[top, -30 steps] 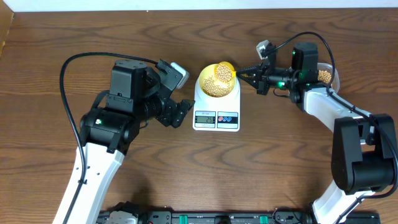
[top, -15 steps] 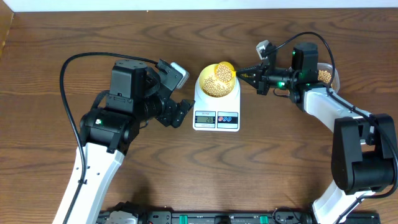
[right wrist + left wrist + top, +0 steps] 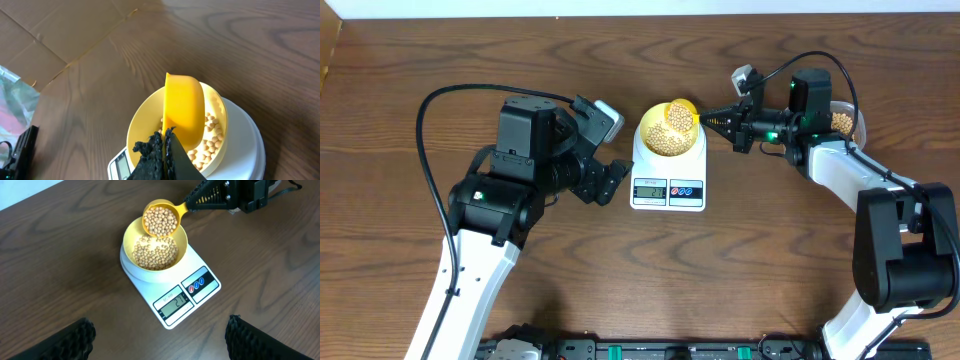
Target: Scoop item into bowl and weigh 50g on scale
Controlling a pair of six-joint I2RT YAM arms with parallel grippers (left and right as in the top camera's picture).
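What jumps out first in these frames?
A bright yellow scoop heaped with beans, pinched in the shut right gripper, is poised over the bowl on the white scale, dead centre. The left gripper sits open and empty just left of the scale.

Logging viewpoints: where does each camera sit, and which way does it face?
Overhead: high up, looking straight down; both arms flank the scale.
Left wrist: looks down on bowl and scale; open left claw tips at bottom corners.
Right wrist: looks along shut right claw gripping scoop over bowl.
Shared: all show beans in bowl.
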